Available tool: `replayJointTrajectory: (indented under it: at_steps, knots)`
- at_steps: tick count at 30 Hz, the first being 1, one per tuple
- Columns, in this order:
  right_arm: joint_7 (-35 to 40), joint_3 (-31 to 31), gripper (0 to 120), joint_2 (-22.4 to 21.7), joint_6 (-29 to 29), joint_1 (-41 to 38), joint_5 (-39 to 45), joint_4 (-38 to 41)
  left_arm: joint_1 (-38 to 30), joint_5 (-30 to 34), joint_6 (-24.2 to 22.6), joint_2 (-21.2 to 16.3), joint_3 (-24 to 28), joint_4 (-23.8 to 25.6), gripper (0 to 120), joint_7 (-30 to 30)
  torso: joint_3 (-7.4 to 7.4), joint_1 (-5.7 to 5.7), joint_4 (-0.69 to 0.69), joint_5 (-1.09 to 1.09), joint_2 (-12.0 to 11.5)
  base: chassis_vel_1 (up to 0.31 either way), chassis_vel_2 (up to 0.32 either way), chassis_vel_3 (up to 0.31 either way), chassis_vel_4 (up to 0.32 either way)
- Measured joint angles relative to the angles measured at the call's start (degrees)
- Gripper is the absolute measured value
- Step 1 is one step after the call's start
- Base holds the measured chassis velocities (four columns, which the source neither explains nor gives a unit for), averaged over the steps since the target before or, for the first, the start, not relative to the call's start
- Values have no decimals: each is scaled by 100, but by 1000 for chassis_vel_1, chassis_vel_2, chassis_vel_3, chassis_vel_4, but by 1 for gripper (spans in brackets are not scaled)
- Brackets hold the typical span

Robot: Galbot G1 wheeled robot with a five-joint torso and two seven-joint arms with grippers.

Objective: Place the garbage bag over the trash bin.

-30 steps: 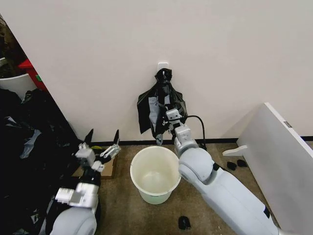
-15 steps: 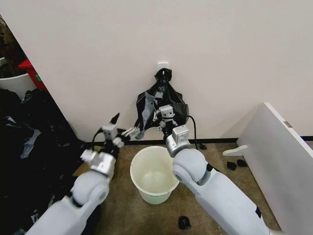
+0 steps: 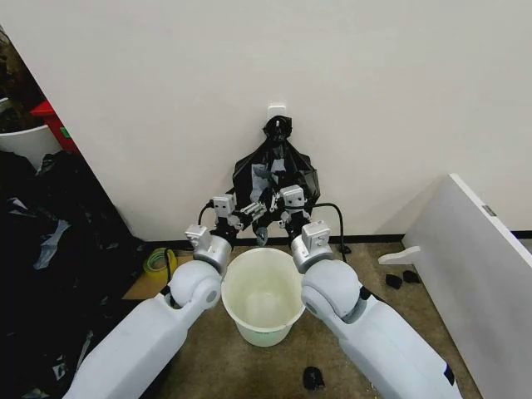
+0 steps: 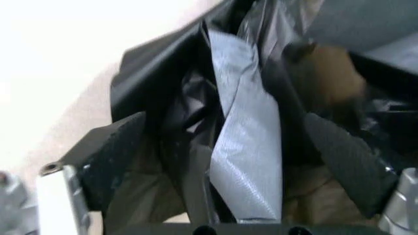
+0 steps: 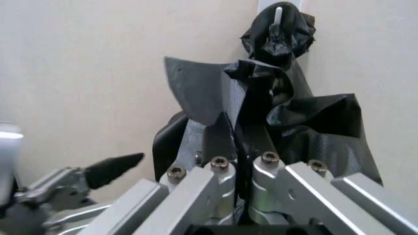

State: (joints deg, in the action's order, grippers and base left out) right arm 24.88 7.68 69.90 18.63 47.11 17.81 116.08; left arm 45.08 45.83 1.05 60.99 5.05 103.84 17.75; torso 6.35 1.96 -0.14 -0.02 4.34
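The right gripper (image 3: 279, 188), at centre frame, pinches a fold of the garbage bag (image 3: 295, 170), its fingers pressed together on the black plastic. The left gripper (image 3: 254, 209), just left of it, has its fingers spread around the bag's lower edge. The bag hangs from a white wall hook (image 3: 277, 109) at upper centre. The trash bin (image 3: 263, 320) stands below, at lower centre, between both arms.
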Motion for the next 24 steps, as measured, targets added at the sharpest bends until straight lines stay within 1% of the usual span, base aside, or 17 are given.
replayJointTrajectory:
  at_steps: [1, 4, 5, 8, 9, 12, 15, 16, 18, 19, 20, 22, 23, 24]
  knots:
    - [0, 0, 0, 0, 0, 0, 0, 0, 0, 0, 0, 0, 0, 0, 93, 0, 0, 0, 0, 0, 0, 0, 0, 0, 0]
    - [1, 2, 0, -8, 5, 5, 4, 19, -101, 95, -47, 78, 86, -114, 79, 18, 0, 0, 0, 0, 0, 0, 0, 0, 0]
    - [1, 2, 0, -8, 5, 5, 4, 19, -101, 95, -47, 78, 86, -114, 79, 18, 0, 0, 0, 0, 0, 0, 0, 0, 0]
    - [8, 13, 0, -6, 28, -6, 20, 37, -127, 104, -67, 109, 167, -153, 65, 19, 0, 0, -1, -1, 0, 0, 0, 0, 0]
    - [8, 13, 0, -6, 28, -6, 20, 37, -127, 104, -67, 109, 167, -153, 65, 19, 0, 0, -1, -1, 0, 0, 0, 0, 0]
    - [15, 18, 0, -17, 47, -25, 37, 56, -115, 78, -72, 111, 197, -168, 49, 18, 0, 0, 0, -1, 0, 0, 0, 0, 0]
    - [16, 18, 0, -22, 48, -25, 41, 56, -106, 74, -72, 110, 198, -164, 45, 21, 0, 0, 0, -1, 0, 0, 0, 0, 0]
    - [20, 13, 0, -25, 49, -25, 45, 57, -100, 68, -75, 108, 199, -145, 34, 37, 0, 0, 0, -1, 0, 0, 0, 0, 0]
    - [22, 11, 0, -24, 49, -25, 46, 56, -100, 70, -77, 108, 200, -141, 32, 41, 0, -1, 0, -1, 0, 0, 0, 0, 0]
    - [29, 4, 0, -18, 50, -26, 48, 56, -100, 78, -84, 103, 206, -135, 24, 49, 0, 0, 0, -1, 1, 0, 0, 0, 0]
    - [36, 1, 0, -14, 51, -27, 53, 56, -101, 83, -84, 99, 209, -131, 21, 50, 0, 0, 0, -1, 1, 0, 0, 0, 0]
    - [42, -3, 0, -12, 52, -28, 58, 56, -100, 86, -84, 98, 209, -126, 19, 50, 0, 0, 0, -1, 1, 0, 0, 0, 0]
    - [59, -22, 0, -10, 55, -29, 65, 56, -93, 94, -84, 90, 208, -109, 11, 50, -1, -1, 0, -1, 1, 0, 0, 0, 0]
    - [71, -53, 0, -14, 58, -22, 70, 56, -68, 101, -84, 77, 197, -77, 6, 57, 0, 0, -1, -1, 1, 0, 0, 0, 0]
